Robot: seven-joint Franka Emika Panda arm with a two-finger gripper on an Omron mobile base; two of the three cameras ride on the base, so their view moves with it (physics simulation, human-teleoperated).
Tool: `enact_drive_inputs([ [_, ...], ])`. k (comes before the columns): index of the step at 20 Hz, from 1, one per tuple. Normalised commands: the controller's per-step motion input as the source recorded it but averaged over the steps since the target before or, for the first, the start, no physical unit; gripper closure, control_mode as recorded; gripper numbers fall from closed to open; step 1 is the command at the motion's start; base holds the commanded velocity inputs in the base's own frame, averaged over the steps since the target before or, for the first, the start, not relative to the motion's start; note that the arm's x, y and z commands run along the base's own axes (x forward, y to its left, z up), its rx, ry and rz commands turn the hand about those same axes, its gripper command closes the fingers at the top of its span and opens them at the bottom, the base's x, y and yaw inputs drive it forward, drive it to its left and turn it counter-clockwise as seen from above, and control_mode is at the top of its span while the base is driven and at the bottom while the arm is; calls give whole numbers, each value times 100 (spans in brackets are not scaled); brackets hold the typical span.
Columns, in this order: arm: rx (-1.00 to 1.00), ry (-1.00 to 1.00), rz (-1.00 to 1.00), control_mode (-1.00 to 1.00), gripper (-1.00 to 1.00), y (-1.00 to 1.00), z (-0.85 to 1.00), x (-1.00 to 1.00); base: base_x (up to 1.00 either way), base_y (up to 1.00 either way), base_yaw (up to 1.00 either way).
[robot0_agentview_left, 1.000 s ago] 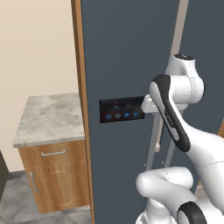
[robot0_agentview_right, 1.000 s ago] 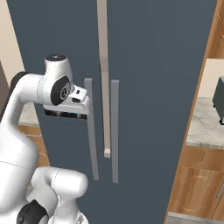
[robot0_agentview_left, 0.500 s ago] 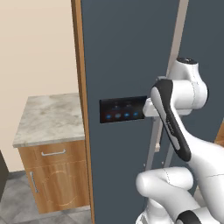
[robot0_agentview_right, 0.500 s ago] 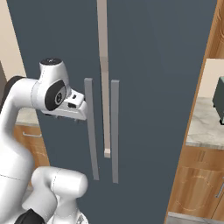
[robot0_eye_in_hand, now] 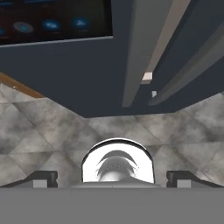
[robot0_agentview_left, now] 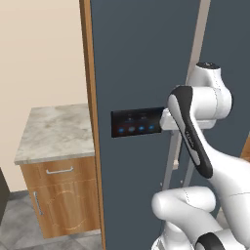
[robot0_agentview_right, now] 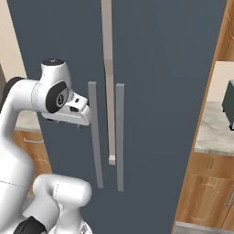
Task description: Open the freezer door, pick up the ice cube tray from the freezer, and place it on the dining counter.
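Beside the door (robot0_agentview_right: 59, 55) handle (robot0_agentview_right: 95, 132) sits the gripper (robot0_eye_in_hand: 112, 177), fingers spread wide, holding nothing. Panel (robot0_agentview_left: 135, 122) icons glow blue; no lettering legible.

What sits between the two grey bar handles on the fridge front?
A narrow beige strip runs down between the freezer door's handle and the other door's handle, ending partway down; below it, only slate-blue door. Seen in the right base view.

Freezer door (robot0_agentview_left: 141, 73) closed: freezer inside and tray hidden. Door top cut by upper edge. Control panel (robot0_eye_in_hand: 52, 22) cut at top and left. Fingertips (robot0_eye_in_hand: 43, 179) barely visible, lower edge.
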Motion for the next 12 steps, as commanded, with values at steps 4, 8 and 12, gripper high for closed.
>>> enact_drive_inputs([
  [4, -1, 0, 7, -100, -100, 0, 0, -11, 0, 0, 0],
  [8, 0, -1, 13, -100, -100, 0, 0, -11, 0, 0, 0],
  [12, -1, -6, 9, -100, -100, 0, 0, -18, 0, 0, 0],
])
